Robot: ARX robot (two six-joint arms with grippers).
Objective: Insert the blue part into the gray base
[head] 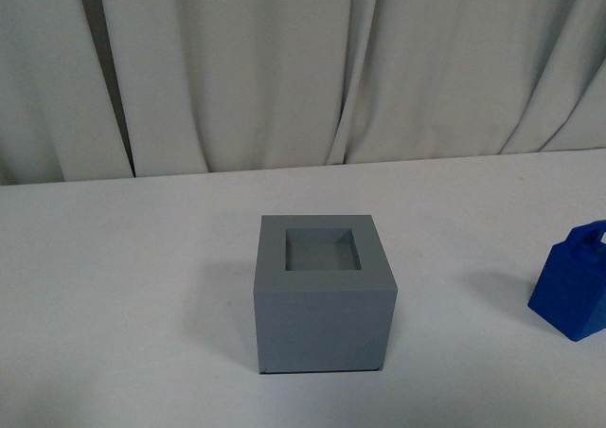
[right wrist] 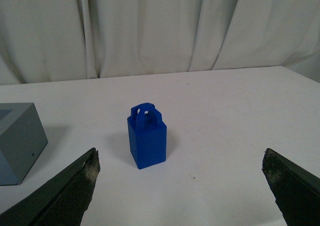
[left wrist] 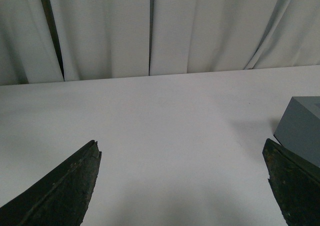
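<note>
Bright blue plastic square block with arched loop handle [right wrist: 146, 136]: upright on white table [head: 114, 286], ahead of right fingers [right wrist: 75, 186], left of gap's middle, untouched. Right fingers wide apart, empty. Left fingers [left wrist: 65, 186] apart, empty. Matte gray cube with square top recess [head: 322, 295] just beyond one left fingertip. Block likely light, rigid, smooth, perhaps slippery. Grip flat opposite sides below bevel, not loop.

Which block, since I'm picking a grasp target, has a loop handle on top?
The blue part, the narrower one with an arched loop, standing ahead of the open right hand; the gray base has a square recess.
</note>
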